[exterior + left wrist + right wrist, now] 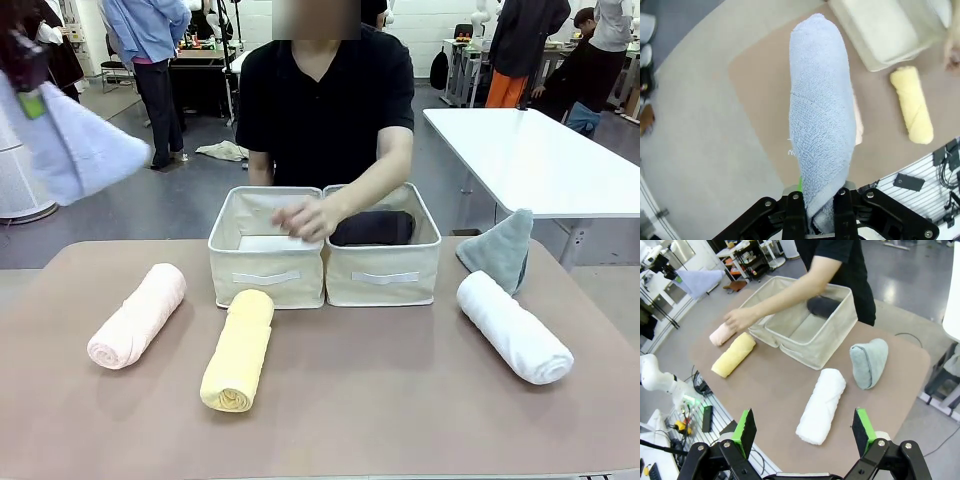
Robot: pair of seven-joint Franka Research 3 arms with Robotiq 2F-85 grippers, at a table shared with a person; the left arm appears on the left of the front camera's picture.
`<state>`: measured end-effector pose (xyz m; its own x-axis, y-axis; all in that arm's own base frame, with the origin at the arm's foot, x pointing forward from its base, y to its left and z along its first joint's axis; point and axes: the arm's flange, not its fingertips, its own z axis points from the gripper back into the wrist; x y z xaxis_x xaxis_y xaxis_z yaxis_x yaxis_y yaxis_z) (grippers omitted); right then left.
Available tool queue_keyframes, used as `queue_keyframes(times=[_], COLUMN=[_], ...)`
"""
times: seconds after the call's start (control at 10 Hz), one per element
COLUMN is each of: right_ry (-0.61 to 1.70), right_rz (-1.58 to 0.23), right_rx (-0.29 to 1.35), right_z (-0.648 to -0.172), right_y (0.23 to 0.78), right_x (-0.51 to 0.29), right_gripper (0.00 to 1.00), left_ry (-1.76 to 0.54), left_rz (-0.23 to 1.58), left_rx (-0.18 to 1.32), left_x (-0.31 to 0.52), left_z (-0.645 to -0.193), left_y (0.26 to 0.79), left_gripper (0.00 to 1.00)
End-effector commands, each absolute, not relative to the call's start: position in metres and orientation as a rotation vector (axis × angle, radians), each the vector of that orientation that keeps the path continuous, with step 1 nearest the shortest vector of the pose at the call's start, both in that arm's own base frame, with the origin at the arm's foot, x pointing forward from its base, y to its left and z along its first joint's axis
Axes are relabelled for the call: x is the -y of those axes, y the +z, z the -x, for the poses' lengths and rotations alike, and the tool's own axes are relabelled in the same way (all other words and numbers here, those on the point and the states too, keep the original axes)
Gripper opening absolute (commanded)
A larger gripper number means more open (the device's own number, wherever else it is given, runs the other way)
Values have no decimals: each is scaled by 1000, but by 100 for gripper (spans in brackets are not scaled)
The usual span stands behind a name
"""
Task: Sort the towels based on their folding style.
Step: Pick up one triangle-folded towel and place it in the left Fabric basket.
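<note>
My left gripper (pixel 815 220) is shut on the light blue towel (pixel 820 115), which it holds high over the table's left end (pixel 80 150). Pink (pixel 138 315), yellow (pixel 238 350) and white (pixel 513 327) rolled towels lie on the table. The grey-teal triangle-folded towel (pixel 498 250) stands right of the baskets. Inside the right basket (pixel 385 278) lies the dark grey roll (pixel 372 228). A person's hand (pixel 305 218) reaches over the left basket (pixel 265 280). High above the white roll (pixel 822 405), my right gripper (pixel 804 427) stands open with nothing in it.
The two cream baskets stand side by side at the table's far middle, with the person standing right behind them. A white table (pixel 540 160) stands off to the right. The brown tabletop (pixel 380 400) in front of the baskets has the yellow roll on it.
</note>
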<state>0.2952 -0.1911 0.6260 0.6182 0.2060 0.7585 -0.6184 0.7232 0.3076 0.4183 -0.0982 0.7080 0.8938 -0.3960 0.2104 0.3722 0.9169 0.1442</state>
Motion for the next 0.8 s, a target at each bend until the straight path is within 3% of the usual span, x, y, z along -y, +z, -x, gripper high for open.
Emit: queue_keyframes(times=[0.0, 0.2, 0.4, 0.7], right_ry=[511, 511, 511, 511], right_rz=[-600, -600, -600, -600], right_rx=[765, 765, 765, 765], right_z=[-296, -296, -296, -296], right_y=[625, 625, 625, 625], right_x=[190, 190, 190, 190], right_gripper=[100, 100, 100, 100], left_ry=[-532, -624, -722, -782], left_rz=[6, 100, 66, -93], left_rx=[181, 134, 158, 147], left_x=[110, 135, 158, 71], left_z=[-429, -433, -436, -397], left_y=[701, 683, 674, 661], left_gripper=[17, 17, 17, 17])
